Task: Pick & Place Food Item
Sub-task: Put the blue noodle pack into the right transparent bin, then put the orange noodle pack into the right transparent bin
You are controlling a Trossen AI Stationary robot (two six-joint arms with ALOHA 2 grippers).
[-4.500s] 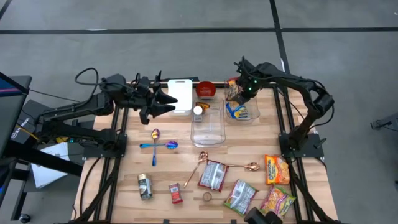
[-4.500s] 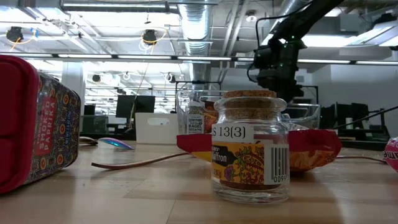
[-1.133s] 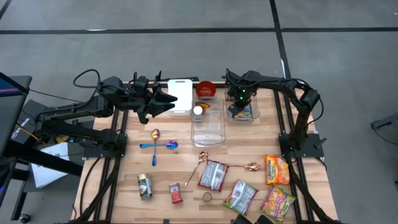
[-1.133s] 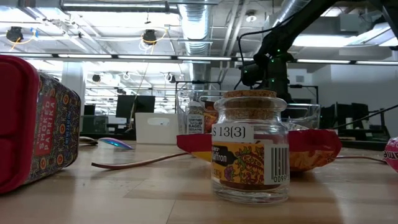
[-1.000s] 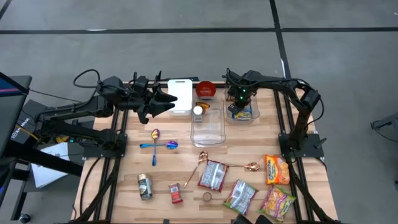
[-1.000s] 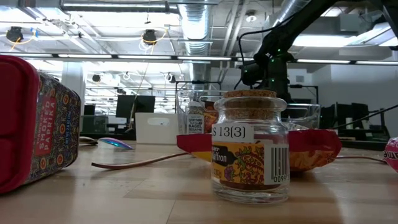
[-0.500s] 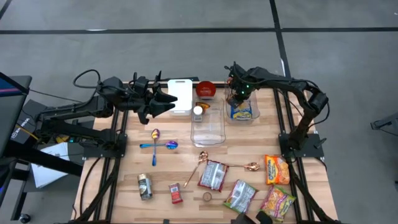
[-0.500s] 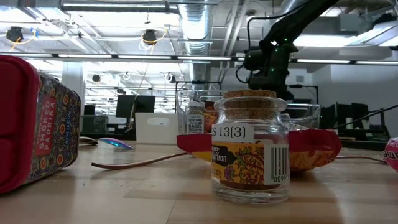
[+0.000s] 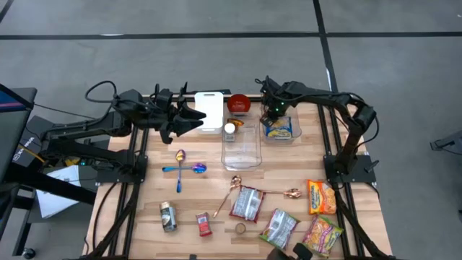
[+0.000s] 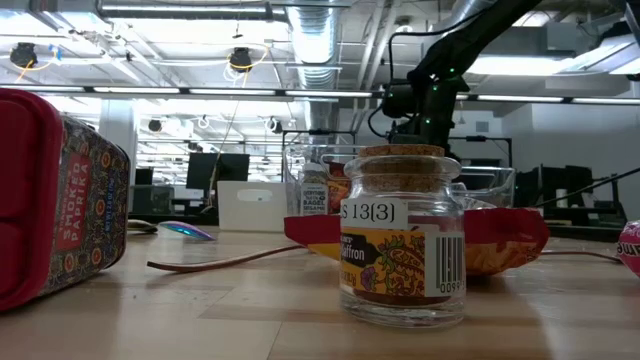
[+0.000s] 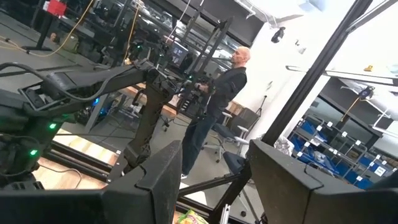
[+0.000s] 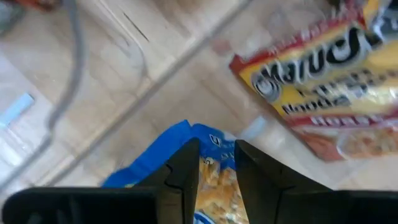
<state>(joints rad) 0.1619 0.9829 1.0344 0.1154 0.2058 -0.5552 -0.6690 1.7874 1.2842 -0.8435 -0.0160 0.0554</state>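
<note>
My right gripper (image 12: 216, 171) points steeply down over the far left corner of a clear container (image 9: 291, 136) at the table's far right. It is part open just above a blue-and-yellow snack packet (image 12: 205, 158). That packet (image 9: 280, 128) shows in the container in the high view. A yellow noodle packet with a red border (image 12: 323, 81) lies below it. In the low view the right arm (image 10: 425, 95) stands above the containers; the cork jar hides its fingers. My left gripper (image 11: 214, 186) is open and touches nothing, held high and level near the far left (image 9: 191, 119). My right gripper has its two parted fingers over the packet's blue upper edge (image 12: 214, 138), coming from above and pointing steeply down. The packet is free of the fingers. Whether its lower end rests in the clear container, I cannot tell.
A second clear container (image 9: 242, 148) with a white-capped jar (image 9: 229, 130) stands left of the first. A white box (image 9: 209, 110) and a red bowl (image 9: 238, 105) are at the far edge. Spoons (image 9: 184, 168), tins and several packets (image 9: 321, 196) lie nearer. A person (image 11: 211, 118) stands beyond the table.
My right gripper has dropped a little and moved over the clear container toward its far left corner and has tipped, part open above the packet. More of the blue-and-yellow packet now shows in the container.
</note>
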